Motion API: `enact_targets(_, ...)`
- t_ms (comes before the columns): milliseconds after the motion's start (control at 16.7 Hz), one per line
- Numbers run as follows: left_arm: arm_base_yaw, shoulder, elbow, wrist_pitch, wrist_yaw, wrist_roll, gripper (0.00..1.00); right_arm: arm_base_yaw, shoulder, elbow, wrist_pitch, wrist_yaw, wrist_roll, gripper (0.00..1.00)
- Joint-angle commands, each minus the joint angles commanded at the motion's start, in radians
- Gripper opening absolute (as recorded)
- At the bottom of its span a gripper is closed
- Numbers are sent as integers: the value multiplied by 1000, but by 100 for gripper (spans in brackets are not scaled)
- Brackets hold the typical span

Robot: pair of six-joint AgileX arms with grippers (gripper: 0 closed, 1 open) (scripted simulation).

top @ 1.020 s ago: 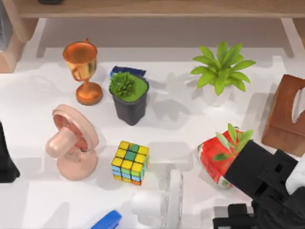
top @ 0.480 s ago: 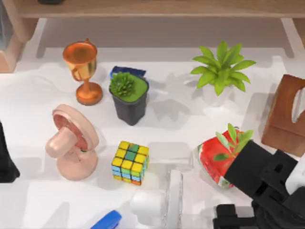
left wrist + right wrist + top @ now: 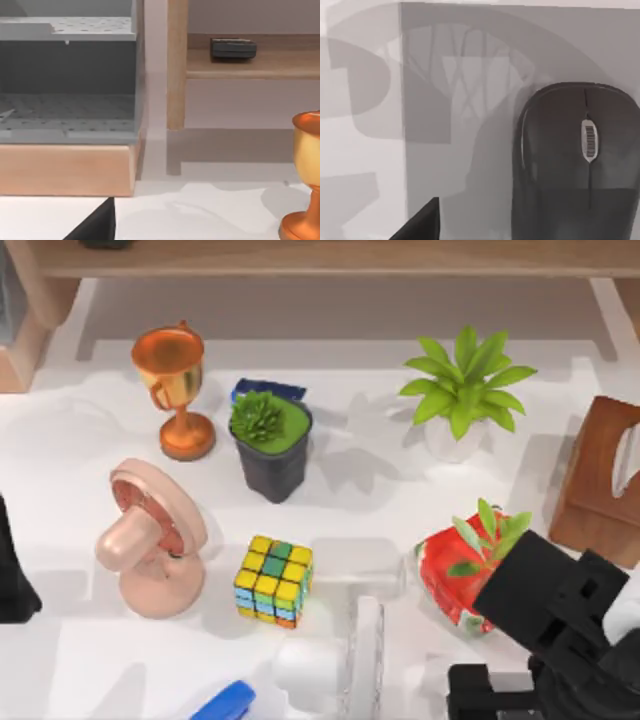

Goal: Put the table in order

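The white table (image 3: 400, 480) spreads across the whole top view, and nothing standing on it has shifted in the past second: wooden tissue box (image 3: 605, 480) at 3 o'clock, pink fan (image 3: 150, 540) at 9 o'clock, leafy plant (image 3: 465, 390) at 1 o'clock, dark succulent pot (image 3: 270, 445), gold trophy (image 3: 175, 390) at 11 o'clock, colour cube (image 3: 273, 580). The right arm (image 3: 560, 625), at 5 o'clock beside the red plant pot (image 3: 455, 575), has eased slightly outward, its wrist view looking onto a black mouse (image 3: 577, 160); whether its pincer is wide or narrow, I cannot tell. The left arm (image 3: 12, 575) stays parked at 9 o'clock, pincer likewise unreadable.
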Motion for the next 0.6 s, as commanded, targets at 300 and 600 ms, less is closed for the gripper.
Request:
enact_targets(300,0,0,0,0,0,0,100,-187,-146,38,174,-17,-185,100)
enact_targets(600,0,0,0,0,0,0,100,-536,-229,47,592,-67,-574,100)
